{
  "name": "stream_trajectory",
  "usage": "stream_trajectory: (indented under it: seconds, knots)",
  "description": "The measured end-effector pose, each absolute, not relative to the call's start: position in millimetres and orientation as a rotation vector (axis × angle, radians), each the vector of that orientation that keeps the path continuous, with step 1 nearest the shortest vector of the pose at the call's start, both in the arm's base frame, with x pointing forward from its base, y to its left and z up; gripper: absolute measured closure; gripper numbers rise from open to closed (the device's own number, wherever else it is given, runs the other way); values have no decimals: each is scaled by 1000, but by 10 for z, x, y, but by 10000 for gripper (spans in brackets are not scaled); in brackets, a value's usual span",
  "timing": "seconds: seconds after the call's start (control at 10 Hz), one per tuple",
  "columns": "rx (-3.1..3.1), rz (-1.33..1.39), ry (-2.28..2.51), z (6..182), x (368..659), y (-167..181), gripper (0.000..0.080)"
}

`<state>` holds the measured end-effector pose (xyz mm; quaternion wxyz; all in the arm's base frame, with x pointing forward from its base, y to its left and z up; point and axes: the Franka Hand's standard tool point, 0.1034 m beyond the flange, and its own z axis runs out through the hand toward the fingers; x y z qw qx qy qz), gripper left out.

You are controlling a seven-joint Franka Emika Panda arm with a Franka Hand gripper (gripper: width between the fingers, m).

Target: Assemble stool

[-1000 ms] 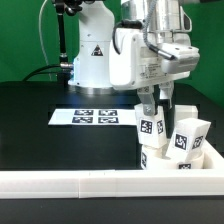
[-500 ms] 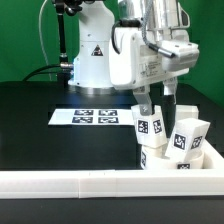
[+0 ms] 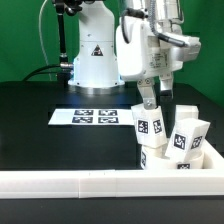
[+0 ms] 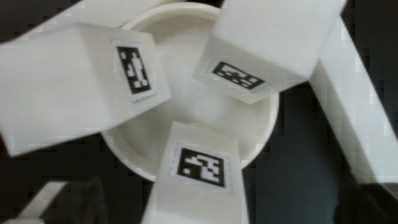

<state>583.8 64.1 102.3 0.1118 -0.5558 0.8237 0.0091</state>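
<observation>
Already, all three legs (image 3: 152, 128) stood up from the round seat (image 4: 187, 110), which sat against the white rail (image 3: 60, 183) at the exterior view's right edge of the dark surface (image 3: 40, 130). The hand (image 3: 157, 92) hung just above them, spread wide and holding nothing. The stool looked nearly finished, though whether each leg was fully seated could not be told.

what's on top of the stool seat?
Three legs stand on the round seat, seen from the wrist view. Their bottoms are covered, but the seat's middle is open.
</observation>
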Motion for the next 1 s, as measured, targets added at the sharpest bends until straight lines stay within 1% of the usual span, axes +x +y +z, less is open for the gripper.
stream_trajectory:
  seconds: [0.1,0.4,0.8,1.0]
  knots:
    - [-1788,33,2331,1033,5832,660,151]
    - [-2212,-8,1967,1156,5938,699,151]
    - [-2445,-49,1674,1151,5946,686,151]
    - [-2692,-90,1302,1150,5945,650,151]
